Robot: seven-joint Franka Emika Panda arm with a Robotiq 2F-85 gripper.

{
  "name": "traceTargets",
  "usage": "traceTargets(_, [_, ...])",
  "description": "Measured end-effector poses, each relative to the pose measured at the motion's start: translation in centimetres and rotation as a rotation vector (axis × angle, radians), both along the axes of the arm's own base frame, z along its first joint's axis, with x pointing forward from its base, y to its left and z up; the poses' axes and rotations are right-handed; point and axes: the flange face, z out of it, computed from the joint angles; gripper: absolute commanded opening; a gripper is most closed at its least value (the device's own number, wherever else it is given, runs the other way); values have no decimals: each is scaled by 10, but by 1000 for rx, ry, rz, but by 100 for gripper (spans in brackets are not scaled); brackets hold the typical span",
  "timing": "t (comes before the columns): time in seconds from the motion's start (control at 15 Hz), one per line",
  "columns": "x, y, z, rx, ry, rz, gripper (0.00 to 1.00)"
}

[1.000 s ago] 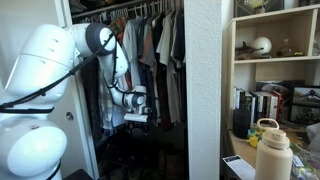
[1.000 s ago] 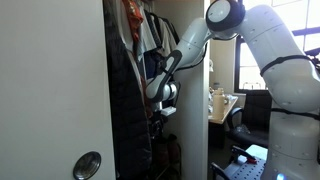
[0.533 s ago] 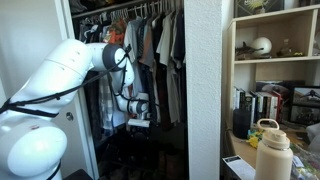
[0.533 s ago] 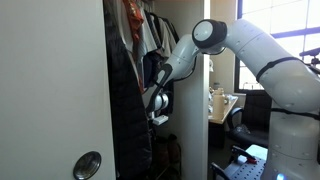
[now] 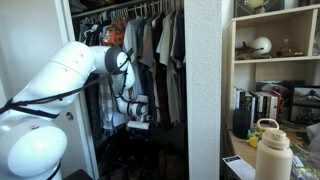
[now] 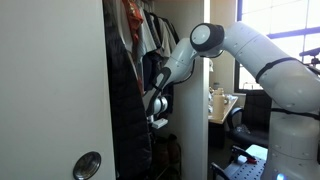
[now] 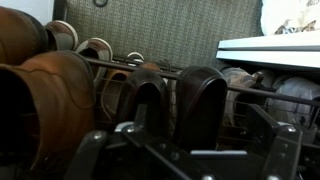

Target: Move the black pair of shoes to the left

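Since a second ago the arm [image 5: 70, 75] has folded down: elbow lower, wrist dropped a little into the closet. Still moving lower over the last half second.

Wrist view, left to right:
- brown boots [image 7: 35, 95] fill the left edge, with pale-rimmed shoes [image 7: 95, 48] behind them
- black pair of shoes [image 7: 175, 100] dead centre, side by side with a small gap, propped on the wire rack rail [image 7: 110, 63]
- grey shoes [image 7: 275, 95] just beside them, under a white shelf [image 7: 265, 50]

Black pair: long axes parallel and steeply tilted, running up and away from the camera, rounded ends facing it. Can't tell toe from heel.

Surface/room: the shoes sit on a rail rack above a woven grey floor [image 7: 170, 25]. An exterior view shows hanging clothes [image 5: 150, 50] over a dark closet floor, a shelving unit [image 5: 275, 60] and a cream bottle [image 5: 272, 150] to the right. A white door [image 6: 50, 90] blocks about the left third of an exterior view.

Gripper [image 7: 185, 160]: fingers [image 7: 280, 150] spread wide, holding nothing. The black pair is straight ahead, centred between the fingers, near but not touching. In both exterior views the gripper [image 5: 140, 122] [image 6: 157, 120] is low inside the closet, and dark shoes are faintly visible below it.
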Motion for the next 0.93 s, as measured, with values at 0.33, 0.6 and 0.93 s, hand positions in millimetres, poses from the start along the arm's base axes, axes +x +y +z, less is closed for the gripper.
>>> traceTargets(0.33, [-3, 8, -54, 3, 57, 7, 100])
traceTargets(0.6, [8, 13, -83, 8, 62, 13, 100])
traceTargets(0.93, [30, 25, -91, 3, 33, 43, 100])
